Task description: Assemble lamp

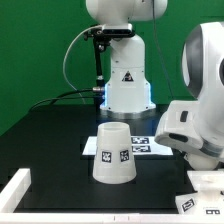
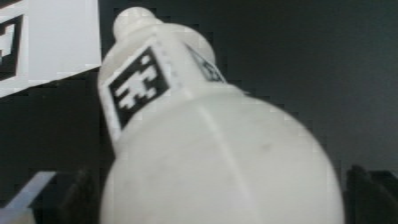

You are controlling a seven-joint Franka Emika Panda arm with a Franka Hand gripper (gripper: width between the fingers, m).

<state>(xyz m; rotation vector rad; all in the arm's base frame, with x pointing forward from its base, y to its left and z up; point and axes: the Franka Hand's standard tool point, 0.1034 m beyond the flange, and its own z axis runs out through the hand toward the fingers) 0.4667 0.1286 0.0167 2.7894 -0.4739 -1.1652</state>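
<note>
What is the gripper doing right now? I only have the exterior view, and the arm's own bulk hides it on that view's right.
Observer: In the wrist view the bulb sits between the fingers of the gripper, and its round head fills the gap.
Operator: Is it actually clamped?
Observer: I cannot tell. The fingers show only as dark edges beside the head.
Operator: Which way does it point?
Observer: Its narrow neck points away from the fingers, and a square tag below the neck faces the wrist camera.

Marker board (image 1: 146, 146) flat on black table (image 1: 50, 140), green backdrop (image 1: 30, 50)
</note>
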